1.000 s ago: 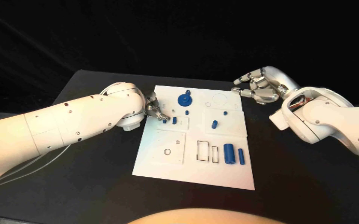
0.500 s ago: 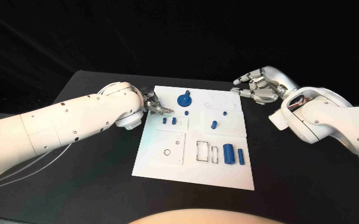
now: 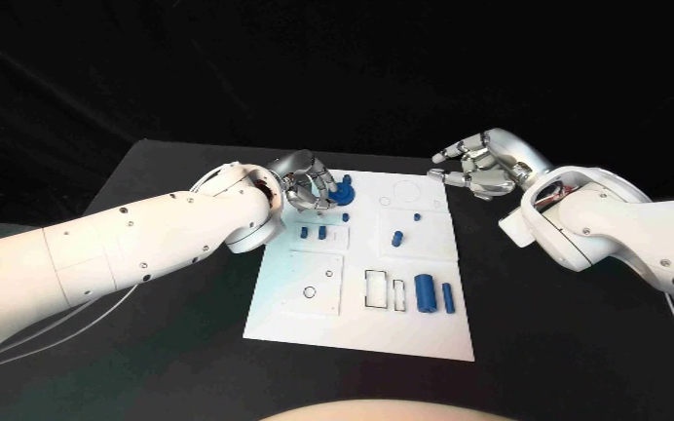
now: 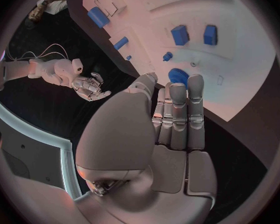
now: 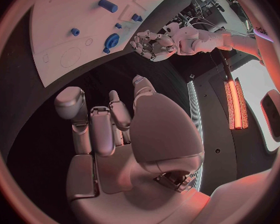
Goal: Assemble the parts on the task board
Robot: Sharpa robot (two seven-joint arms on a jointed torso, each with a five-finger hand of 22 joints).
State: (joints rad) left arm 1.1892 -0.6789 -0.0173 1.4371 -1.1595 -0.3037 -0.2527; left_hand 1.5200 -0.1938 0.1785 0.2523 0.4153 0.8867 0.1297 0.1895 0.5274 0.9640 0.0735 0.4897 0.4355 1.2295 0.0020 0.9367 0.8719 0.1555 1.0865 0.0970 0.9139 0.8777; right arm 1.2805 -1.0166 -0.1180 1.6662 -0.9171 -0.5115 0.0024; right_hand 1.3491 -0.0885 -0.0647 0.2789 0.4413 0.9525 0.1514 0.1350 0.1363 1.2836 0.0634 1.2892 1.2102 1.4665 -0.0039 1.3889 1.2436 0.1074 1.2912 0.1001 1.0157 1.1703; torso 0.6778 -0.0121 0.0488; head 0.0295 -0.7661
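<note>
Your left hand (image 3: 305, 184) is hovering at the far left corner of the task board (image 3: 317, 319), fingers partly curled, side by side and gripping nothing. The round blue part (image 3: 340, 192) is lying just ahead of its fingertips (image 4: 195, 82), apparently not quite touched. If that disc is your target, be curling thumb and fingers around its rim rather than pressing down on its face, and be keeping the wrist low so the raised knob stays in sight. Toward you from the hand, two small blue pegs (image 3: 312, 232) are standing in their plate; be steering clear of them as you close. Further right, a blue peg (image 3: 399, 239) is standing mid-board. Your right hand (image 3: 479, 170) is waiting off the board's far right corner, loosely curled and empty; be leaving it parked there.
</note>
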